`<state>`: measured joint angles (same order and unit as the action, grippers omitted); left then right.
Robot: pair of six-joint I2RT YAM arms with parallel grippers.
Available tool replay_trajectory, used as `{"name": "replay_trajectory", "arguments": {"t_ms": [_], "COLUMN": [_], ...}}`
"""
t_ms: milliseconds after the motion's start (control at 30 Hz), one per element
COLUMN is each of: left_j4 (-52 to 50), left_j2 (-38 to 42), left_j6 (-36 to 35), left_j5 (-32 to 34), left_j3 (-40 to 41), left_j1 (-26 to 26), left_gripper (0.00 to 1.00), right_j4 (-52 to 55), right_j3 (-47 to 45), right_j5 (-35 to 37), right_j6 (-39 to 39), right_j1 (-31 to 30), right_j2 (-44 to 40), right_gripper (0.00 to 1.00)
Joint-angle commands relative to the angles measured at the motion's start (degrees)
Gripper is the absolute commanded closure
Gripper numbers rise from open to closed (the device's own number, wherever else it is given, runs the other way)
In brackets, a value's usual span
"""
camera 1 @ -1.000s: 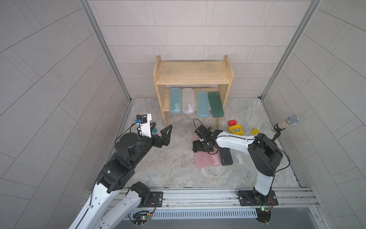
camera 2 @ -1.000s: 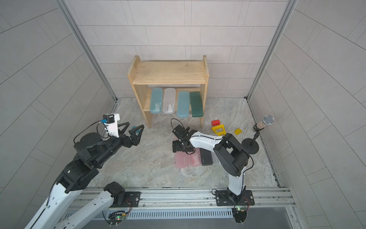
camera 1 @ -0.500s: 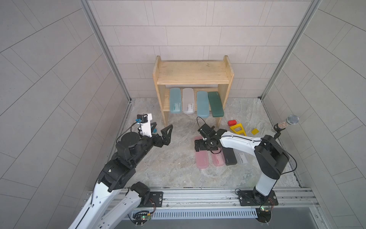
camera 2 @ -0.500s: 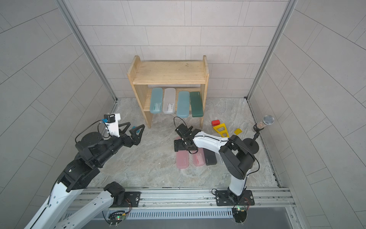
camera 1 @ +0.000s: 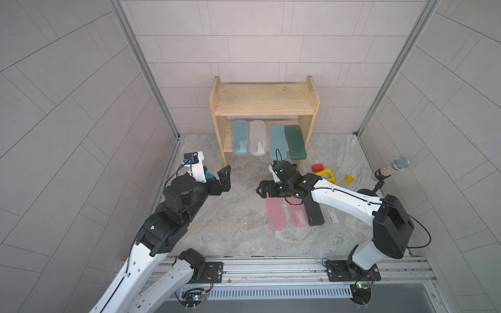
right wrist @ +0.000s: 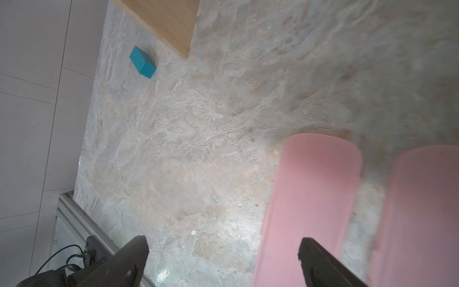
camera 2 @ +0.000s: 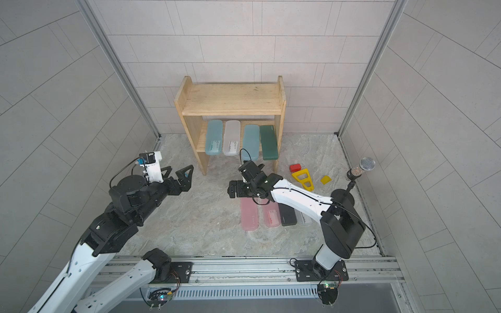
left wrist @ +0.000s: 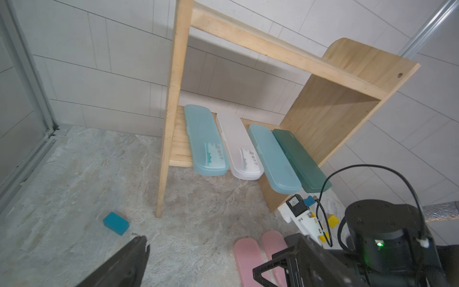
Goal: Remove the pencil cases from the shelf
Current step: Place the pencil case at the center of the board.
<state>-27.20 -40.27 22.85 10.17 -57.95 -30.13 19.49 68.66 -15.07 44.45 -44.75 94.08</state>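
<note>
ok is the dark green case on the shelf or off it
On the shelf: the dark green case lies flat on its lower board, rightmost of four, front end overhanging the edge.

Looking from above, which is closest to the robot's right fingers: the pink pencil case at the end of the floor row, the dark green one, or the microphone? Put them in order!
1. The pink pencil case, on the floor, just beside the right gripper.
2. The dark green pencil case, on the shelf, lower board, right end.
3. The microphone, by the right wall.
</note>
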Motion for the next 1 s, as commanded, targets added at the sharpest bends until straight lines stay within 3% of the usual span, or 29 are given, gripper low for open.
{"name": "replay_trajectory", "arguments": {"t_ms": [0,200,633,967], "left_j4": [-2.8,-5.0,-4.8,-0.3], "left_j2": [-0.2,-1.4,-0.5,-2.5], "left_j6": [-1.2,-1.8,-1.0,3.4], "left_j5": [4.5,3.7,3.3,-7.8], "left_j3": [-1.8,-3.0,0.3,1.7], "left_j1": [0.0,0.1,1.0,5.1], "left_gripper": [0.0,0.0,0.0,0.0], "right_j4": [-4.1,-5.4,-1.8,-0.5], "right_j3": [2.1,4.5,1.7,0.3], "right_j5": [-2.9,-2.4,2.2,4.3], "right_j6": [2.6,3.9,1.0,-0.4], "right_j1": [-1.9,-3.0,-2.3,-1.8], "right_j2": [5.2,11.9,13.3,9.7], "right_gripper": [0.0,0.0,0.0,0.0]}}
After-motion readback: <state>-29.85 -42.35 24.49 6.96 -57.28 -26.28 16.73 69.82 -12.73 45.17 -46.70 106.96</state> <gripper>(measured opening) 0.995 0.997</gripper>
